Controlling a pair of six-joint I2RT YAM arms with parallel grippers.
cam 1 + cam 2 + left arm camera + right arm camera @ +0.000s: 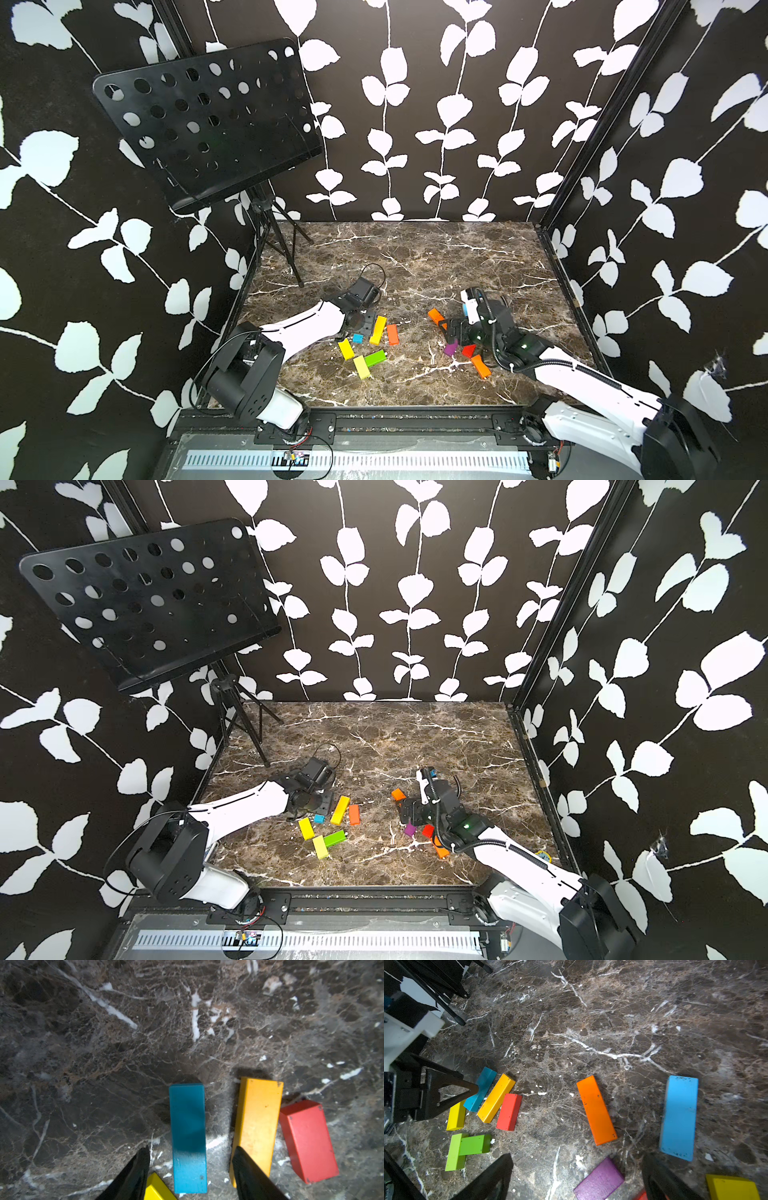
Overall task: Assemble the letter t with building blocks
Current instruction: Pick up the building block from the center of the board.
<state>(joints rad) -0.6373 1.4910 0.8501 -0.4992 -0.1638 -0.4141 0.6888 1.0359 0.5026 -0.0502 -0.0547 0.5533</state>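
The left gripper [191, 1147] stands spread, its fingers either side of a teal block [188, 1126] without touching it, a yellow-orange block [257, 1122] just beside. The right gripper [577, 1155] gapes wide near a purple block [600, 1180]. The building blocks [376, 357] lie loose in two clusters on the marble table [415, 257]

Both top views (near twins) look steeply down from high over the whole marble table [415, 257]. Each wrist view sits close, facing out past its jaws; both catch the teal block [188, 1136] between the jaws of the left gripper [191, 1148].
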